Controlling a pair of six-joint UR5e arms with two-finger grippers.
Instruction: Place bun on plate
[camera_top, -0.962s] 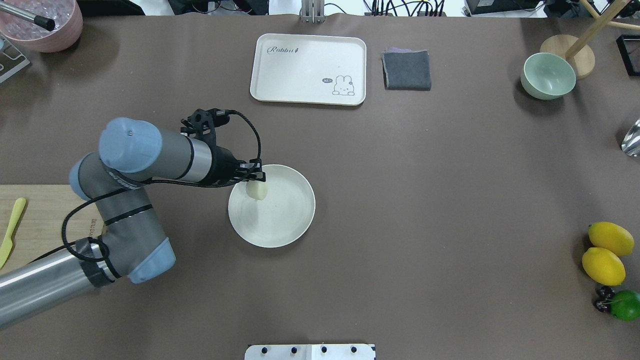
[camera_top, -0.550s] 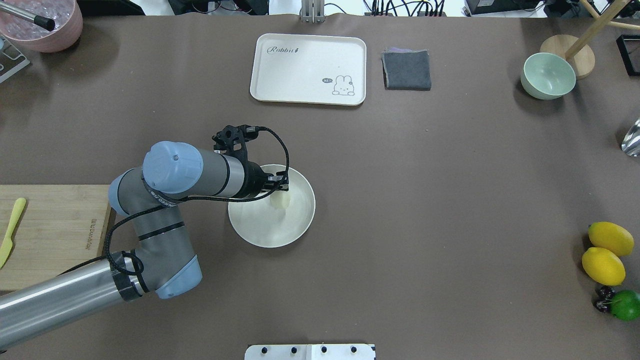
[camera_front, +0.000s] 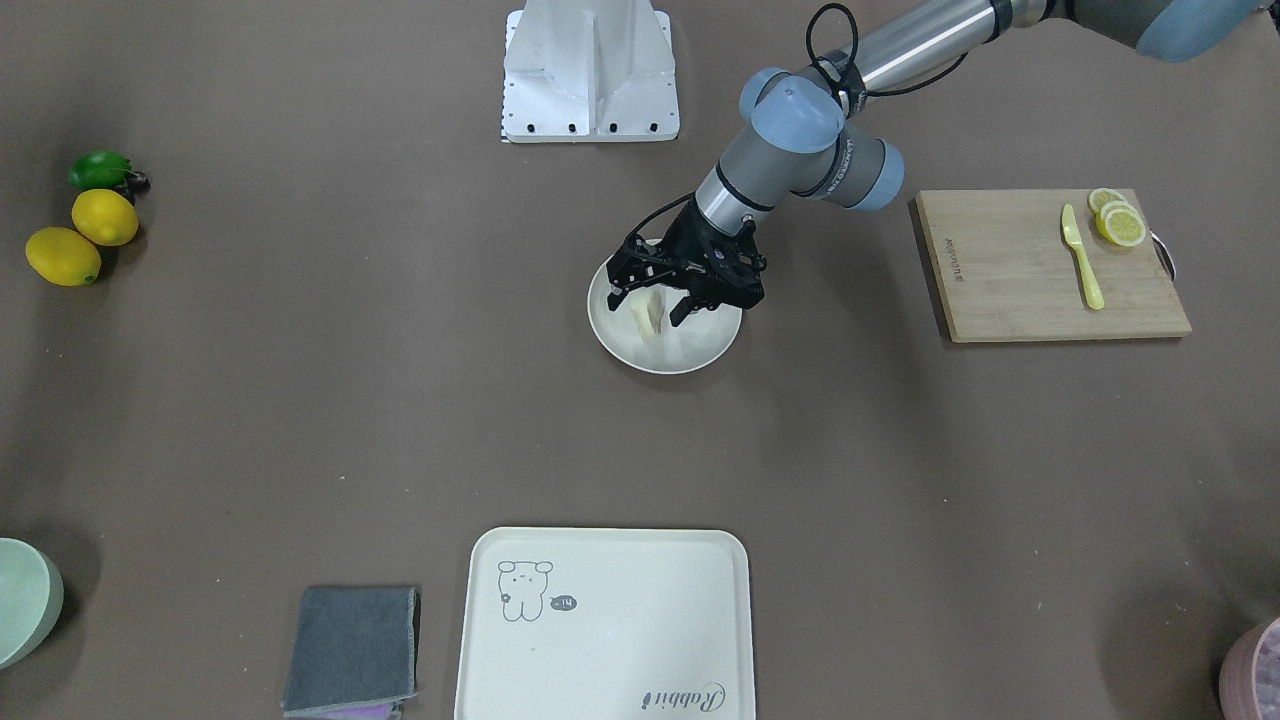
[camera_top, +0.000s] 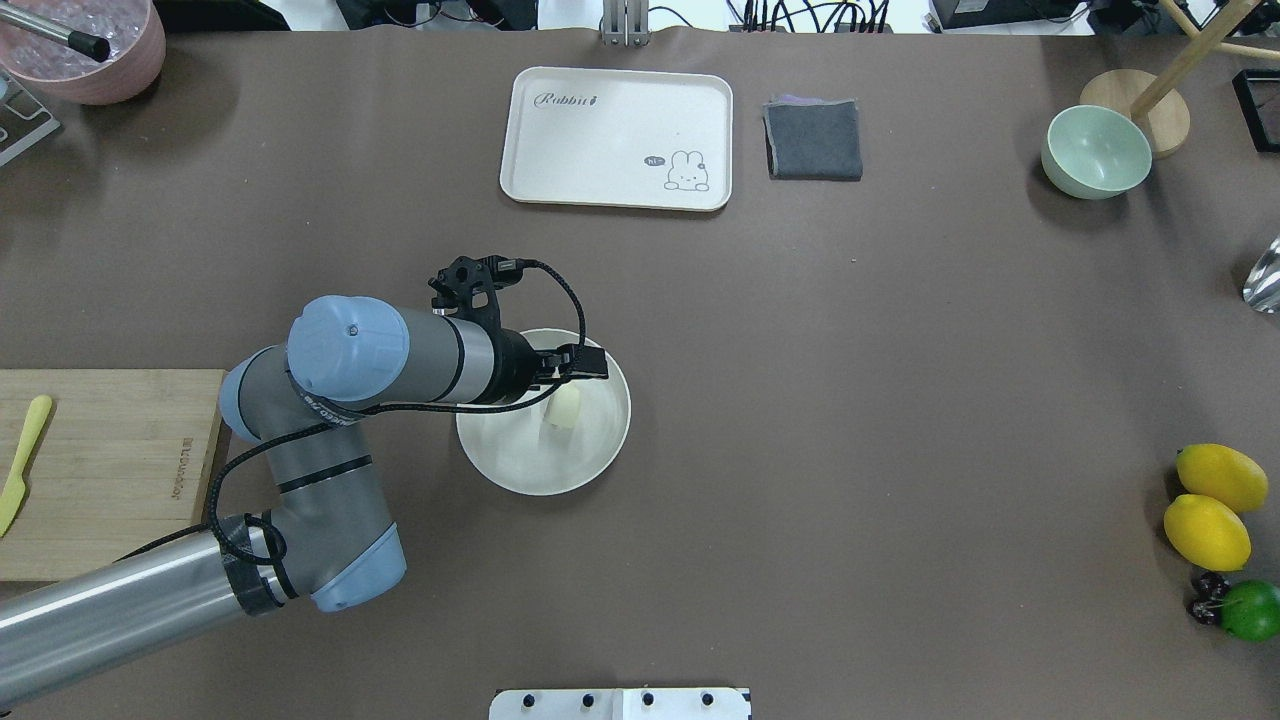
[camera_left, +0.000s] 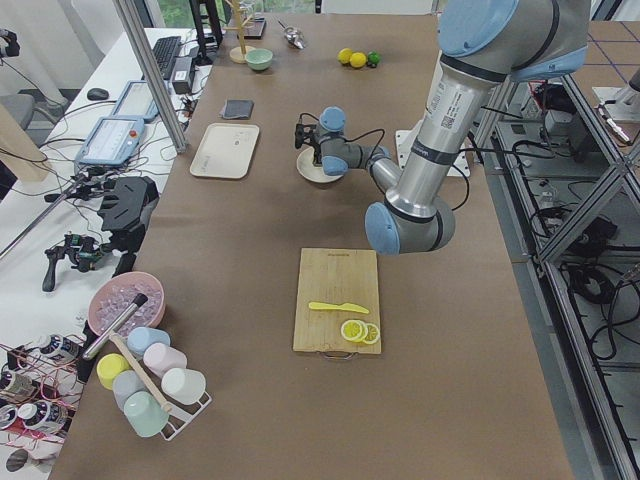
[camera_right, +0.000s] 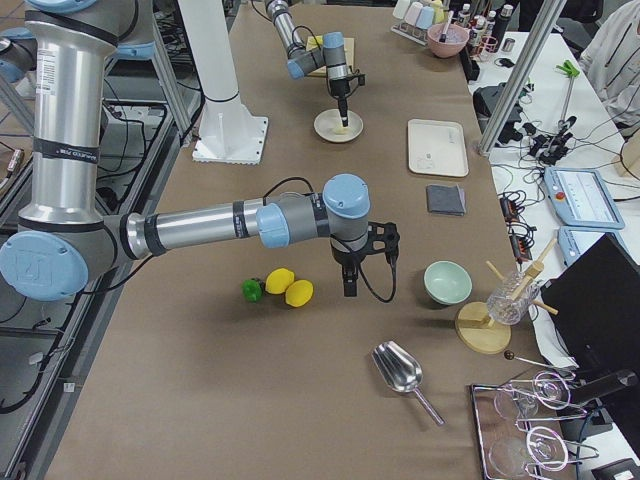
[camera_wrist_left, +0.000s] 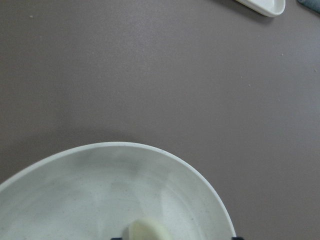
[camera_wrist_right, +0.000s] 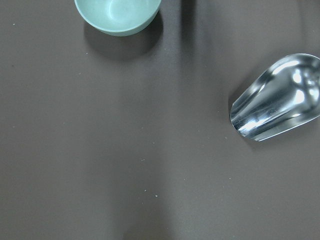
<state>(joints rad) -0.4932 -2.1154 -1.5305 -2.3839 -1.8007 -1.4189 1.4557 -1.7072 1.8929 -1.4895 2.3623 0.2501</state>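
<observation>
Plate (camera_top: 540, 482) sits well apart from tray (camera_top: 600, 130), cutting board (camera_top: 110, 470).

Robot lab: cables (camera_top: 790, 15), aluminium posts (camera_left: 155, 75)

The bun (camera_top: 563, 408) is pale cream-yellow, the plate (camera_top: 520, 465) plain cream-white, the desk (camera_top: 850, 400) dull brown. The cream tray (camera_top: 600, 130) bears a grey rabbit drawing; the bowl (camera_top: 1096, 152) is pale green, the cloth (camera_top: 813, 140) dark grey.

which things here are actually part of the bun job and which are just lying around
Part of the job: bun; plate; left gripper, open over the plate.

Just lying about: tray; grey cloth; green bowl; lemons; cutting board with knife and lemon slices; metal scoop.
</observation>
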